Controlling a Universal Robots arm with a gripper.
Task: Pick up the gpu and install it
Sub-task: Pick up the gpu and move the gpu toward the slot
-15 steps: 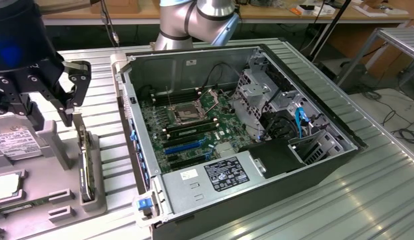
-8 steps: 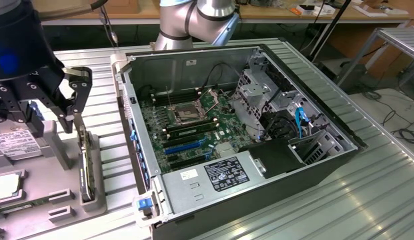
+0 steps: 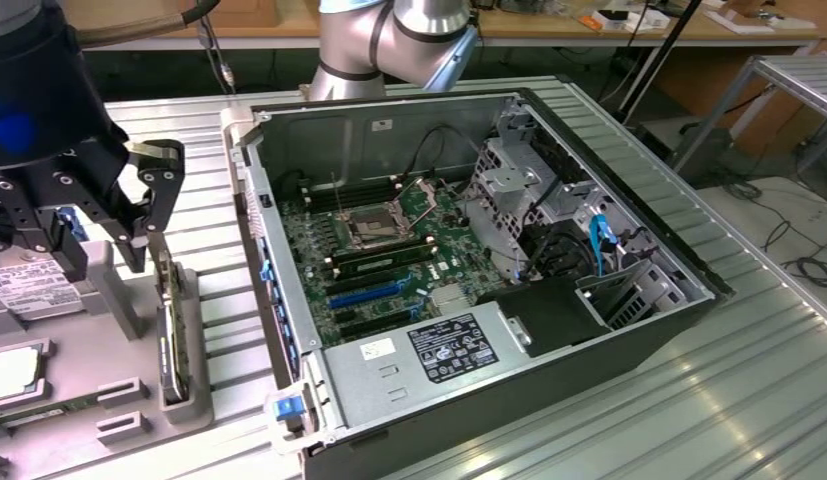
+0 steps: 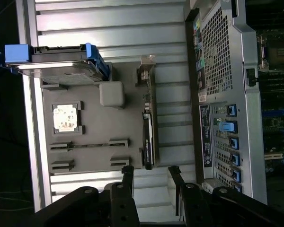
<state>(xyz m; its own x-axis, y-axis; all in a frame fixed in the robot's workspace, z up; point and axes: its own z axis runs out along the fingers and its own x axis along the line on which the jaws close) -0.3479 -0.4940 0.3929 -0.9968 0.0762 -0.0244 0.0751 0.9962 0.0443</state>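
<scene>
Bench: a ribbed aluminium bench (image 3: 733,400) carried an open desktop computer case (image 3: 386,98) on the exterior view's right. A grey parts tray (image 3: 106,370) sat just beside it on the left.
Room: a cluttered wooden worktop (image 3: 573,30) ran along the far side, and cables (image 3: 800,265) lay on the floor at the exterior view's right.
Gpu: the gpu (image 4: 149,142) stood on edge in a slot along the tray side nearest the case, with its silver bracket (image 4: 146,71) at the far end.
Gripper: the gripper (image 4: 150,172) hung above the near part of the tray. Its jaws stood apart in line with the card and held nothing.
Exterior view: it looked into the case at the motherboard (image 3: 373,250), blue expansion slots (image 3: 366,295), a labelled power supply (image 3: 440,350) and a blue cable (image 3: 600,240). The silver robot arm (image 3: 386,40) rose beyond the case.
Wrist view: it showed the tray from above, with a hard drive (image 4: 61,64) in blue rails at the far end, then a processor chip (image 4: 65,117), then a thin memory stick (image 4: 90,144). It also showed the case's rear panel (image 4: 217,71) with its grille.
Hidden: in the exterior view the gripper's black body covered the far part of the tray, and the tray ran off the picture's left edge. The label print was unreadable. The memory stick was hard to make out.
</scene>
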